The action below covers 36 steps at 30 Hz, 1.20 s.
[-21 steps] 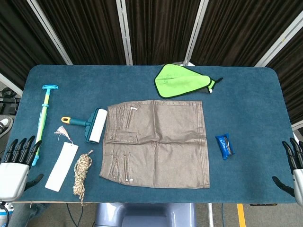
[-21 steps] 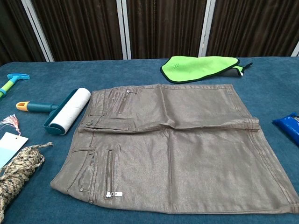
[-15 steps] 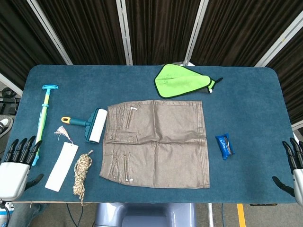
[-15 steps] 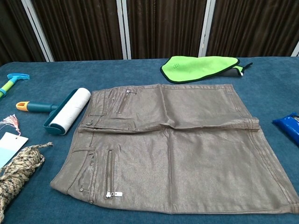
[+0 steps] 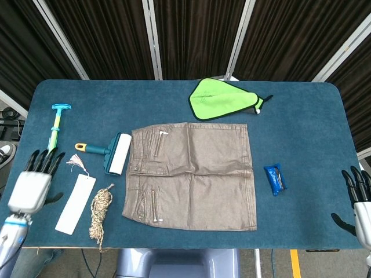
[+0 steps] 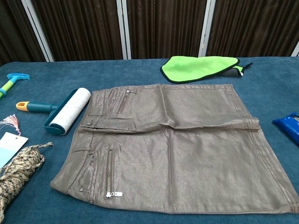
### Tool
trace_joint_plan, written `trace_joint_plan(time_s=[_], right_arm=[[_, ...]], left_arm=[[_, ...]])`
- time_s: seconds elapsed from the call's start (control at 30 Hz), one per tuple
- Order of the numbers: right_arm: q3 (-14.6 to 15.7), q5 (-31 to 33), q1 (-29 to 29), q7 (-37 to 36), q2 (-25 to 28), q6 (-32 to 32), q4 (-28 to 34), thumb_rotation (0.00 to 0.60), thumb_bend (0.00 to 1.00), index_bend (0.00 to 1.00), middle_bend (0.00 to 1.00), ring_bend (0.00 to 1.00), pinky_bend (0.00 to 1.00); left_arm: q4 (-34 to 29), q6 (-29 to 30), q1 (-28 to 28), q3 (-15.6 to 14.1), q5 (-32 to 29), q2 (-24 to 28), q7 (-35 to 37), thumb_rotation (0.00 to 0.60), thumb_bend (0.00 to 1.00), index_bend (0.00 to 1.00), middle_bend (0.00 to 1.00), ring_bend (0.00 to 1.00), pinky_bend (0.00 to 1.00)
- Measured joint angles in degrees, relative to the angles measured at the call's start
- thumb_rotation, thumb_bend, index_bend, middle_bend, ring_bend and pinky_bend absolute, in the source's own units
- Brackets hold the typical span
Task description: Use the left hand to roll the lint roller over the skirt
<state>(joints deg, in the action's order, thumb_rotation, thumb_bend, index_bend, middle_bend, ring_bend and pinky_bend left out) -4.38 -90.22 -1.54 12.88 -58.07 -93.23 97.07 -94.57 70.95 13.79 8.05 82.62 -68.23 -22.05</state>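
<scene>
From the head view we see the lint roller (image 5: 110,153) lying just left of the skirt (image 5: 191,175), handle pointing left, drum running front to back; our left hand (image 5: 35,184) hovers near the table's (image 5: 307,116) left edge, fingers spread, holding nothing; our right hand (image 5: 359,200) likewise. From the chest view, the roller's drum lies beside the skirt's waistband

I see both views bright and evenly lit from above, with only thin soft shadows under things on the table (image 5: 301,116). The skirt (image 6: 177,149) carries a dull sheen along its creases, no harsh glare. Everything reads sharp in both views except my moving left hand, blurred in the head view. The curtains (image 5: 191,35) behind the far edge stay dark. In my head view the table's edges bow slightly.
</scene>
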Motion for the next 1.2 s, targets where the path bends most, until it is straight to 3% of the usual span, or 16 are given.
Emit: trace_joint_plan(time_s=[0.2, 0.37, 0.7, 0.93, 1.2], right_arm=[[-0.71, 1.91, 0.81, 2.88, -0.86, 1.44, 0.43, 0.6, 0.0, 0.0, 0.0, 0.0, 0.0], [-1.29, 4.0, 1.1, 3.93, -1.31, 2.2, 0.25, 0.6, 0.0, 0.0, 0.0, 0.0, 0.0], [-1.56, 6.2, 1.42, 3.92, -1.4, 3.52, -0.16, 0.6, 0.0, 0.0, 0.0, 0.0, 0.0], [-1.45, 6.47, 1.69, 4.1, -1.46, 3.9, -0.28, 0.6, 0.0, 0.0, 0.0, 0.0, 0.0], [-1.51, 7.15, 1.87, 4.13, -1.55, 4.21, -0.56, 0.6, 0.0, 0.0, 0.0, 0.0, 0.0]], left_arm=[[13.23, -11.69, 9.06, 3.55, -6.0, -7.32, 1.49, 0.6, 0.33, 0.1, 0.03, 0.0, 0.01], [24.57, -16.55, 13.69, 4.23, -7.14, -13.35, 5.2, 0.6, 0.44, 0.18, 0.1, 0.01, 0.03], [43.47, -20.15, 18.3, 2.54, -5.71, -23.35, 18.3, 0.6, 0.46, 0.21, 0.12, 0.04, 0.08], [49.78, -21.73, 20.53, 1.4, -4.93, -28.37, 23.75, 0.6, 0.46, 0.22, 0.12, 0.05, 0.1], [53.49, -22.58, 22.48, 1.18, -5.1, -32.47, 25.99, 0.6, 0.49, 0.24, 0.19, 0.14, 0.2]])
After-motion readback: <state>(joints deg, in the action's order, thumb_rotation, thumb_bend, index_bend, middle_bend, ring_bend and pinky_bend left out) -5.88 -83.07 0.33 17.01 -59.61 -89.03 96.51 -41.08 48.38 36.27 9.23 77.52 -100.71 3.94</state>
